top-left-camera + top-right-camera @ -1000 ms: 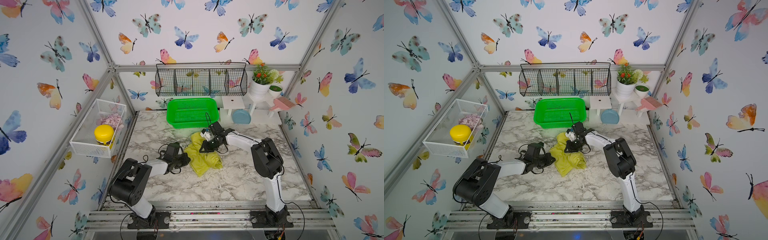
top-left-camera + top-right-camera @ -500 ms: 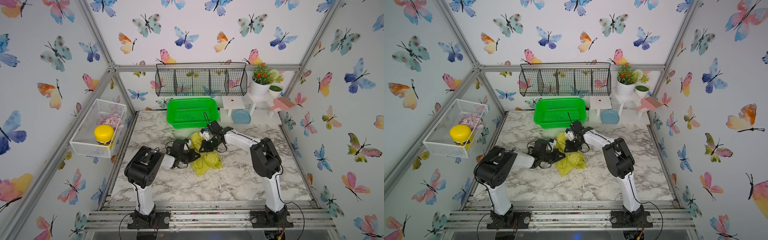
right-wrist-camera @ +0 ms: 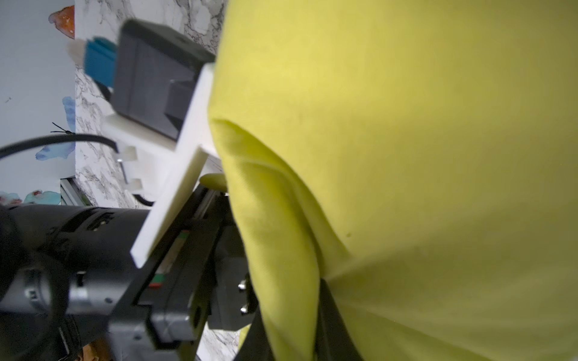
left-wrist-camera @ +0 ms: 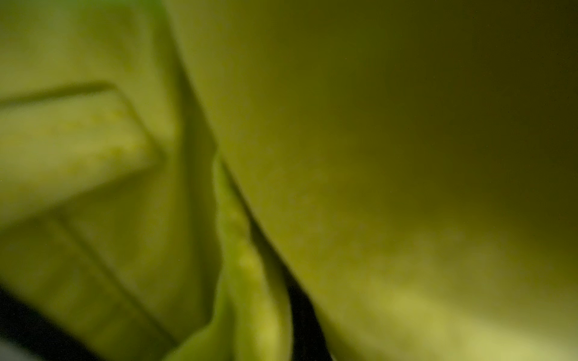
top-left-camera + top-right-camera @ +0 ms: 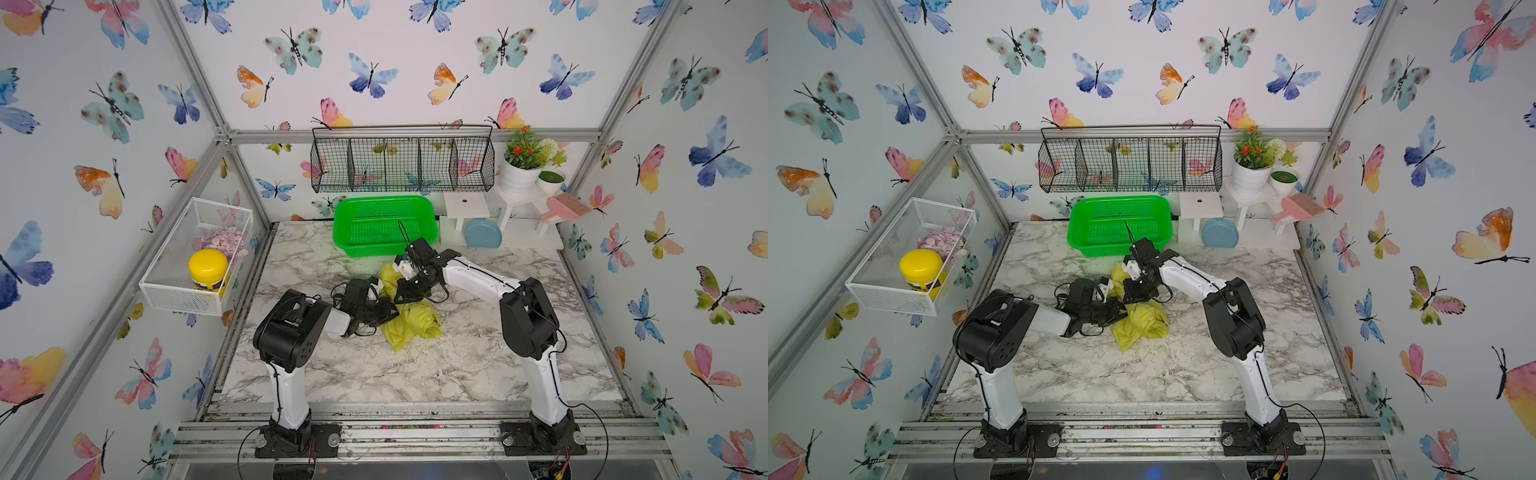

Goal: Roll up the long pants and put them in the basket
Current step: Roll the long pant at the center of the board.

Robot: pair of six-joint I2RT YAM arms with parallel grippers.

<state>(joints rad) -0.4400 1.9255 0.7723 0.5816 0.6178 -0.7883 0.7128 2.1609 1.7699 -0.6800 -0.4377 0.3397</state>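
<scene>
The long pants [image 5: 411, 324] lie as a crumpled yellow-green bundle near the middle of the marble worktop [image 5: 457, 361], a little in front of the green basket [image 5: 376, 250] and not touching it. Both top views show the two arms meeting over the bundle's far, upper part. The left hand [image 5: 388, 312] comes in low from the left and is pressed against the cloth's left edge. Its jaws are fully closed, though no view shows whether any fabric is caught between them. In the left wrist view, blurred folds of the long pants [image 4: 375, 187] fill nearly the whole picture. The right hand [image 5: 1133, 293] reaches down from the basket side onto the top of the bundle [image 5: 1142, 324], narrowed to a slim gap. In the right wrist view its dark fingers [image 3: 333, 325] pinch a gathered ridge of the yellow cloth [image 3: 406, 156], with creases fanning out from the grip. The left arm's wrist and white camera mount sit just beside that fold.
</scene>
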